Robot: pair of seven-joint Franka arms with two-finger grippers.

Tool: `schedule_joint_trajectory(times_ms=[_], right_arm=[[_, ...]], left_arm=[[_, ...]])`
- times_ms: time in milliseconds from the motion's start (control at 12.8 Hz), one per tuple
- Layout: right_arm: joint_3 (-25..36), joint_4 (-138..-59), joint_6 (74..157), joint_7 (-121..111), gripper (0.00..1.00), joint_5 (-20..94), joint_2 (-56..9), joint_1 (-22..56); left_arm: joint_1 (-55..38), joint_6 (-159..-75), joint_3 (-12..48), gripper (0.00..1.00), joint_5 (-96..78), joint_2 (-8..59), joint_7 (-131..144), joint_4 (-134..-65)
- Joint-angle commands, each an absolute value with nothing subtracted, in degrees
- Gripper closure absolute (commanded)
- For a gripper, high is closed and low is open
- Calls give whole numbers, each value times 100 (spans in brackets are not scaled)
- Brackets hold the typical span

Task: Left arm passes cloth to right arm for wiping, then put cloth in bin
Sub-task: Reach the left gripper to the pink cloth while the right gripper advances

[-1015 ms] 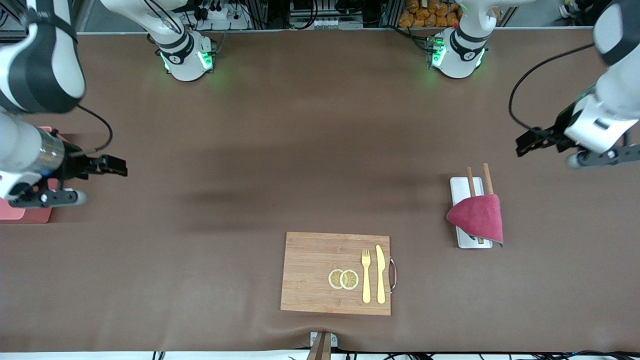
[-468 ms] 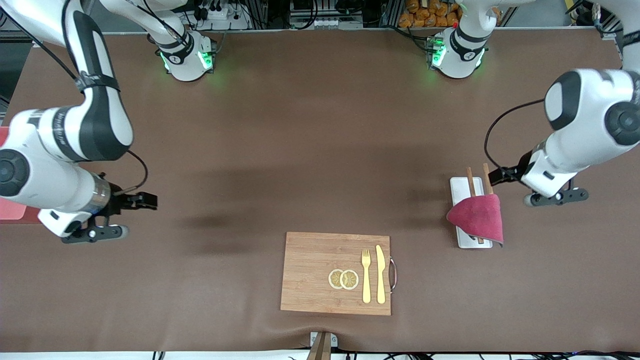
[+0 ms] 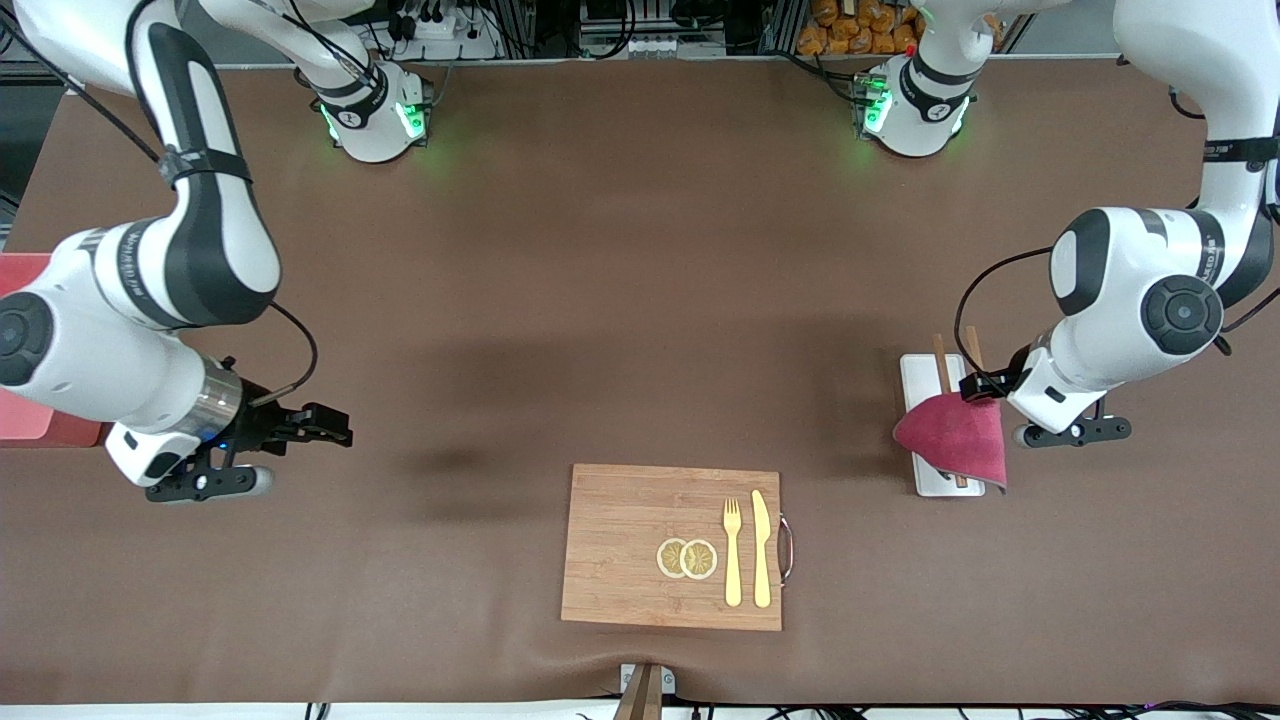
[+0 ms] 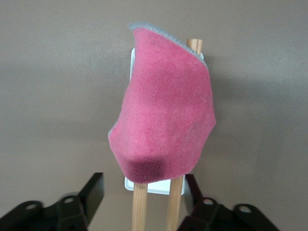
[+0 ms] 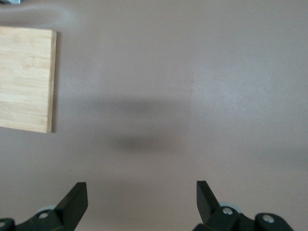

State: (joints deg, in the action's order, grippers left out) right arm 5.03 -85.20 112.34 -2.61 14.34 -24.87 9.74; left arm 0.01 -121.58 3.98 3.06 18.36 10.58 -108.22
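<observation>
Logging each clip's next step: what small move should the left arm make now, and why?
Probably lower the left hand onto the cloth and close. Its fingers are open and the cloth lies ungrasped, draped over two wooden sticks on the white tray. The right hand, open, hangs over bare table.

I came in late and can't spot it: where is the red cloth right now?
The cloth lies draped over two wooden sticks on a white tray, toward the left arm's end of the table, with the open left gripper at its edge.
</observation>
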Motion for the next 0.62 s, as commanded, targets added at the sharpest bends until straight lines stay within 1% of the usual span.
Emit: schedule_joint_trajectory(times_ms=[0, 156, 234, 390, 546], right_arm=[[501, -8385, 11189, -229, 0, 2133, -2549, 756], [483, -8385, 11084, -237, 0, 2459, -2505, 616], [483, -8385, 11022, -246, 0, 2609, -2496, 598], [483, -8393, 11022, -229, 0, 3310, -2514, 615], [483, -8394, 11021, 68, 0, 3445, -2540, 589]], left_arm=[[0, -12173, 396, 38, 422, 1942, 1090, -10723], [0, -12173, 396, 43, 422, 1977, 1090, -10723], [0, -12182, 396, 44, 422, 1986, 1090, -10723], [-9, -12182, 396, 47, 422, 2065, 1090, -10670], [0, -12182, 396, 48, 422, 2109, 1090, -10652]])
